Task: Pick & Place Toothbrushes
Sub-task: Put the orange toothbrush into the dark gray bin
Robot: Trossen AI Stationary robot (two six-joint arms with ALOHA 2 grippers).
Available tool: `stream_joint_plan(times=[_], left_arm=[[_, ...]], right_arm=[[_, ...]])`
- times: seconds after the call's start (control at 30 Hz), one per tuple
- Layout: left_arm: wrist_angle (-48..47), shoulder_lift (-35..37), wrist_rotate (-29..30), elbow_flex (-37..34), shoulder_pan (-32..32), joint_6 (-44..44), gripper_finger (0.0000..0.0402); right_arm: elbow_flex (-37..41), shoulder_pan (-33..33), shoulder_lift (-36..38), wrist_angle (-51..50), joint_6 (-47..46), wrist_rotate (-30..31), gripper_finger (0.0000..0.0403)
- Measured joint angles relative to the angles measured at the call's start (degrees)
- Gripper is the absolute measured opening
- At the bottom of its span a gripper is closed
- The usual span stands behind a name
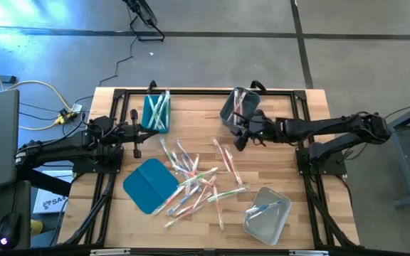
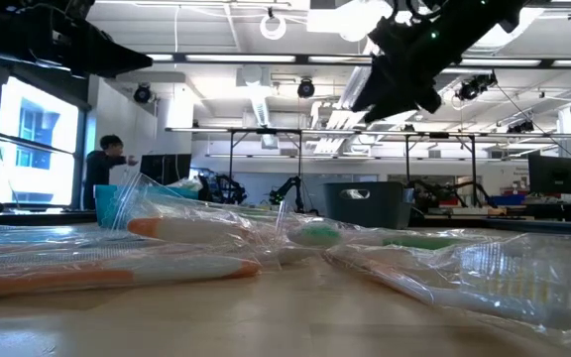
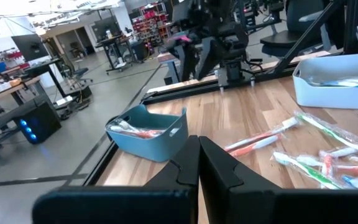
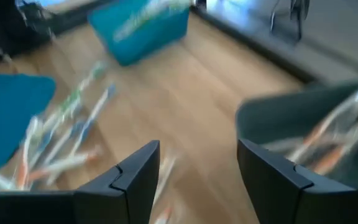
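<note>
The right gripper, jaws half open and empty, hovers just beside the grey bin. The toothbrushes lie scattered nearer the table's front, mostly diagonal. The left gripper waits shut.

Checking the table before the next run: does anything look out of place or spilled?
Yes. Many toothbrushes lie scattered loose across the table's middle instead of in the bins. The flat teal lid lies askew on the tabletop beside them, off any bin.

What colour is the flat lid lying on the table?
Teal lid, clearest in the high view.
</note>
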State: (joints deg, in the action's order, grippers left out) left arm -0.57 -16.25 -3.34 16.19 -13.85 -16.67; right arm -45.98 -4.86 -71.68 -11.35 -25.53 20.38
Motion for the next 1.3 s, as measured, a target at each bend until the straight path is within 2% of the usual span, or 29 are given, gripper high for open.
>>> stream_joint_plan(times=[0.2,0.43,1.1,1.3], left_arm=[[-0.01,-0.02,-0.01,0.00,0.00,0.00,0.0000],[0.01,-0.02,-0.01,0.02,0.00,0.00,0.0000],[-0.01,-0.02,-0.03,0.02,0.00,0.41,0.0000],[-0.05,-0.02,-0.03,0.02,-0.02,0.42,0.0000]], right_arm=[[0.04,0.37,-1.17,-7.55,-9.57,-6.07,0.0207],[0.01,2.83,-5.44,-6.52,-14.04,-12.66,0.0207],[0.02,8.45,-20.63,-2.06,-19.84,-12.70,0.0207],[0.02,9.92,-21.76,-1.60,-19.72,-8.12,0.0207]])
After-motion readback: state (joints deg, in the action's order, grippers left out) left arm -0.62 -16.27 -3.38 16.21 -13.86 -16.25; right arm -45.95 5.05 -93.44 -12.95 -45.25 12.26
